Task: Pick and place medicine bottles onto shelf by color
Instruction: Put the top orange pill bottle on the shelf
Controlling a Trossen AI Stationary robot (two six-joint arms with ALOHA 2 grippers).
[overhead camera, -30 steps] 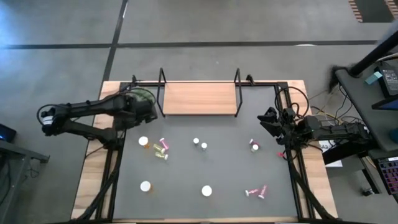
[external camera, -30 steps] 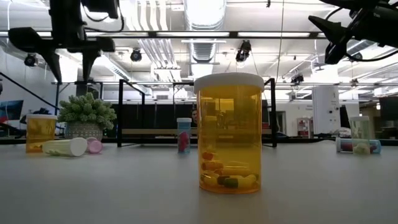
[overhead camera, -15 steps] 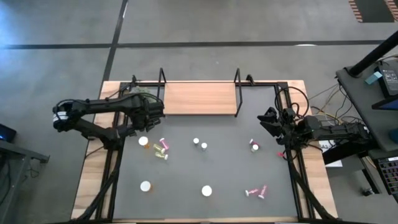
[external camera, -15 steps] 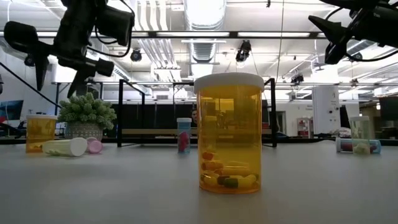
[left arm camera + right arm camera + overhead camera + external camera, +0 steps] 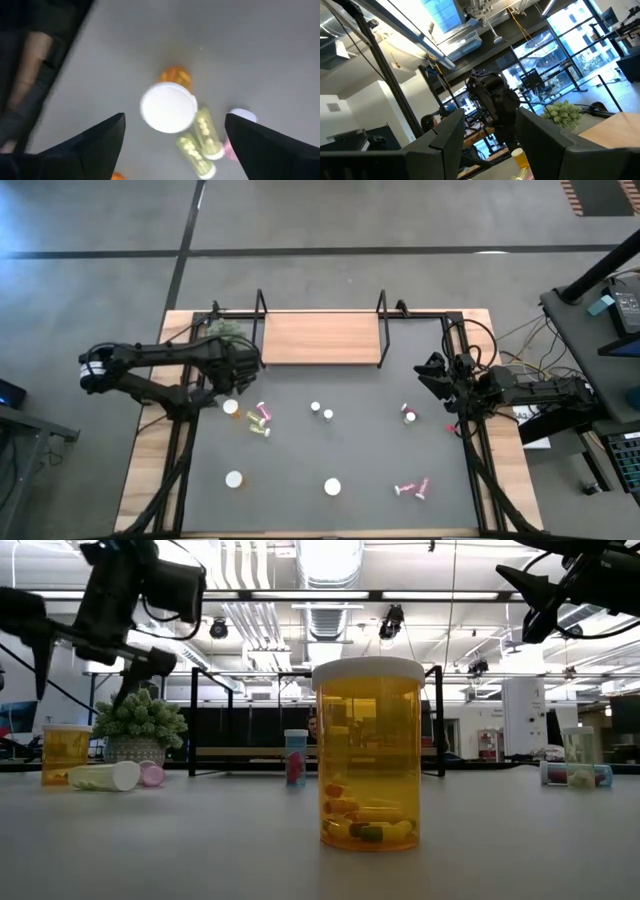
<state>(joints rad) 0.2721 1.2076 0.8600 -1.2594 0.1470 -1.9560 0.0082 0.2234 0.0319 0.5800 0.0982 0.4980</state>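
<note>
The left pincer (image 5: 170, 137) hangs open above the orange bottle (image 5: 169, 105), which stands upright on the surface (image 5: 350, 450) near the shelf's (image 5: 320, 338) left end. Two yellow-green bottles (image 5: 200, 140) lie just beside the orange bottle. Risk: a descending finger strikes them and scatters the group. The right pincer (image 5: 432, 372) waits part-open, empty, beyond the shelf's right end.

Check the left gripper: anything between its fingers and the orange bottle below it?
Nothing. In the left wrist view the left gripper is open above the upright orange bottle; two yellow-green bottles lie just beside.
</note>
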